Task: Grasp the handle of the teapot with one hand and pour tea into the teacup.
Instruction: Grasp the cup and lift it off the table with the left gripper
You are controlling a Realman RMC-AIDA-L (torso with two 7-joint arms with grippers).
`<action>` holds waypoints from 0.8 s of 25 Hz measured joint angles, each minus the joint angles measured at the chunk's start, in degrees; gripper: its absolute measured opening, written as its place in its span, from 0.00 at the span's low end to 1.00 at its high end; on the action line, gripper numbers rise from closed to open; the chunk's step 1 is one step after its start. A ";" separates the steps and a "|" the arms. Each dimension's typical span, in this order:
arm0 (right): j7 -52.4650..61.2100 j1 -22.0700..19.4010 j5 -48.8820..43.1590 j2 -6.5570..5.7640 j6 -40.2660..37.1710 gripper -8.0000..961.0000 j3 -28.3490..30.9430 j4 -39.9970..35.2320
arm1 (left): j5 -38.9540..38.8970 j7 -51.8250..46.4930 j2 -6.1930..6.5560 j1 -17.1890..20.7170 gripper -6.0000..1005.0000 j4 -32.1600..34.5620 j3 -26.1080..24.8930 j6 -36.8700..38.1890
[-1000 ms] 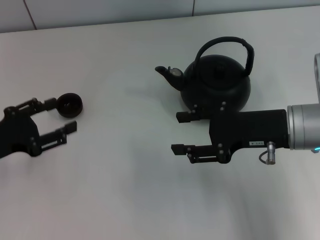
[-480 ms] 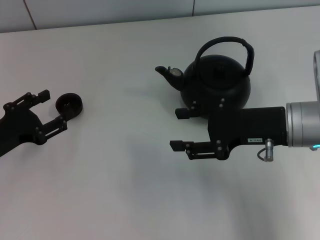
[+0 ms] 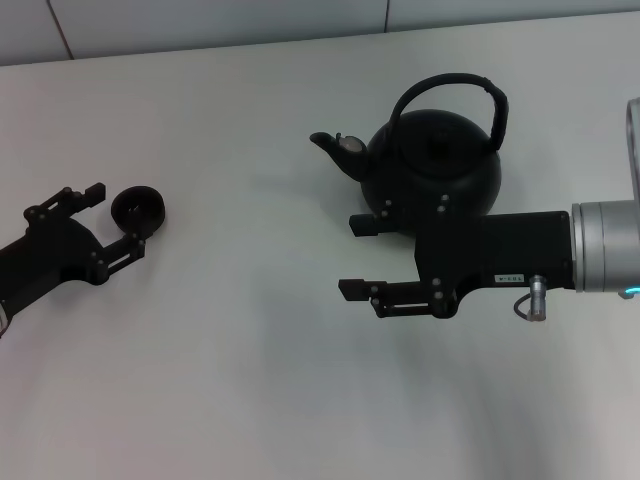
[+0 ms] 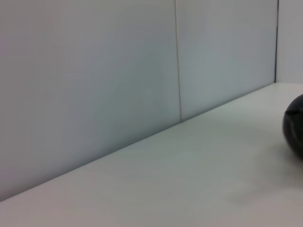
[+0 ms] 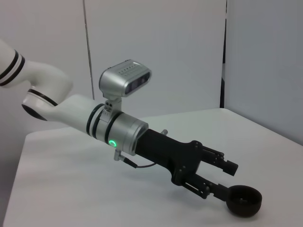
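Surface: plain white table (image 3: pixel 240 380), matte, bare apart from the items below. Room: pale grey panelled wall (image 4: pixel 94 71) with vertical seams behind the table's far edge.

Teapot (image 3: pixel 432 170): matte black, at about 1 o'clock in the head view, upright on the table; spout toward 9 o'clock, arched handle (image 3: pixel 455 85) standing free above the lid.

Teacup (image 3: pixel 138 208): small, dark, at about 9 o'clock in the head view, well apart from the teapot.

View differences: the right wrist view alone shows the left arm (image 5: pixel 71 113) entire, white with a silver camera and green ring light, and the teacup (image 5: pixel 243 200) just beside one fingertip. The left wrist view shows mostly wall and table, with a dark rounded edge of the teapot (image 4: pixel 294 124) at one margin.

Left gripper (image 3: pixel 115 218): fingers spread, one fingertip at the teacup's rim; contact cannot be told.

Right gripper (image 3: pixel 353 257): fingers spread wide, holding nothing, just in front of the teapot's body, pointing toward 9 o'clock.
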 joint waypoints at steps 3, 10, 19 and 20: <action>0.00 0.09 0.00 0.00 0.05 0.70 0.00 0.02 | -0.03 0.30 0.01 -0.40 0.75 -0.26 0.03 -0.93; 0.00 0.37 0.00 -0.03 0.30 0.70 0.00 0.17 | -0.04 1.27 0.03 -1.08 0.75 -0.69 0.32 -4.08; 0.00 0.63 0.00 -0.06 0.35 0.70 0.00 0.26 | 0.24 1.90 0.03 -1.64 0.75 -1.21 1.19 -5.85; 0.00 0.63 0.00 -0.06 0.36 0.70 0.00 0.26 | 0.27 1.90 0.03 -1.72 0.75 -1.21 1.20 -5.91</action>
